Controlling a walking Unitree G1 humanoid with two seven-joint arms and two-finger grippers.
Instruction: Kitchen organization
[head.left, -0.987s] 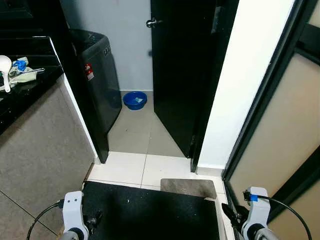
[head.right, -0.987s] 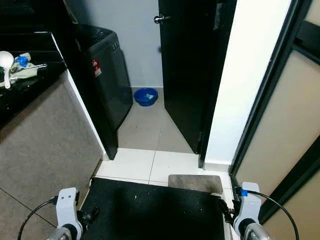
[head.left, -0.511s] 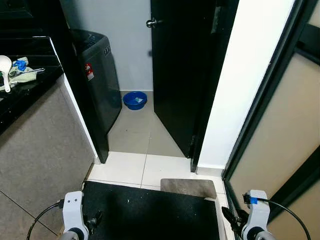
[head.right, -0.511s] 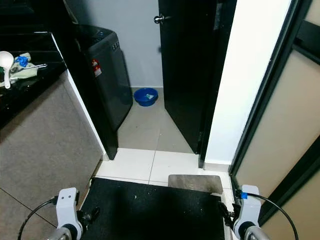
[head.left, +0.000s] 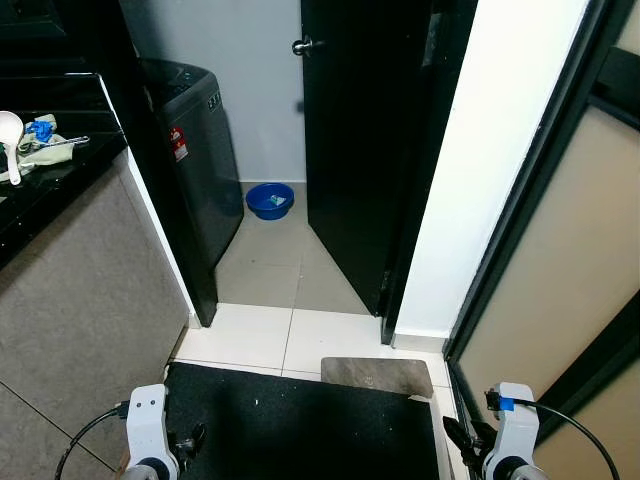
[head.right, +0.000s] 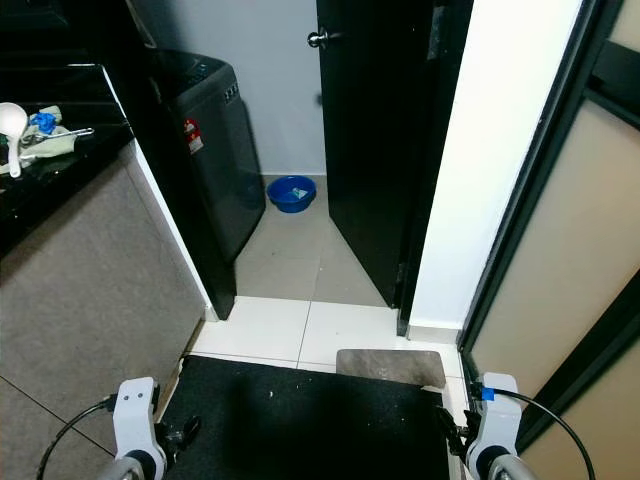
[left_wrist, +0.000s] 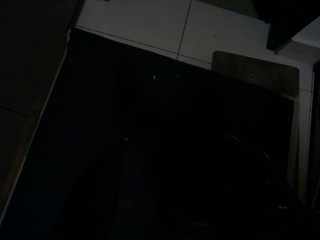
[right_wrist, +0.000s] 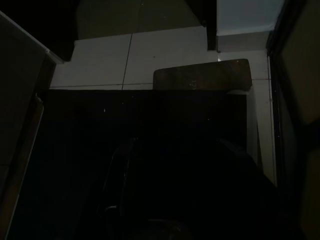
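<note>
On the black counter (head.left: 70, 160) at the far left lie a white ladle (head.left: 9, 135), a crumpled cloth (head.left: 40, 152) and a small blue item (head.left: 40, 128). Both arms hang low over the black floor mat (head.left: 300, 420). My left gripper (left_wrist: 175, 140) points down at the mat, its dark fingers (left_wrist: 117, 150) apart with nothing between them. My right gripper (right_wrist: 175, 142) hangs the same way over the mat, fingers (right_wrist: 120, 155) apart and holding nothing. The silver wrists sit at the picture's bottom, left wrist (head.left: 147, 425) and right wrist (head.left: 512, 425).
A dark grey washing machine (head.left: 195, 150) stands past the counter's end. A blue basin (head.left: 270, 200) sits on the floor beside a black door (head.left: 360, 140). A white pillar (head.left: 480, 170) and a dark-framed sliding door (head.left: 560, 250) close the right side. A small brown mat (head.left: 376, 376) lies ahead.
</note>
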